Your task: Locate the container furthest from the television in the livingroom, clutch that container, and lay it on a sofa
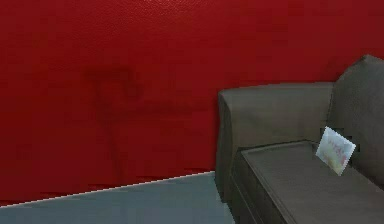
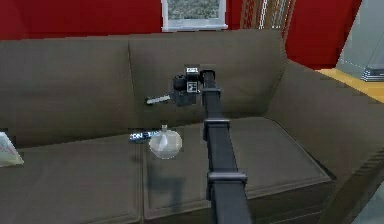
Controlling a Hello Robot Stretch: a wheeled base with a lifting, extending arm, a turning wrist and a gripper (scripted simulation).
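one pale rounded container [image 2: 165, 146], narrow neck, on dark sofa [image 2: 80, 185]

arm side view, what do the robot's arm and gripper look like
The arm is a dark, nearly black square bar in sections with raised collars between them. At its far end sit two small white squares with black marks. The gripper has a dark blocky body and one thin finger in view.
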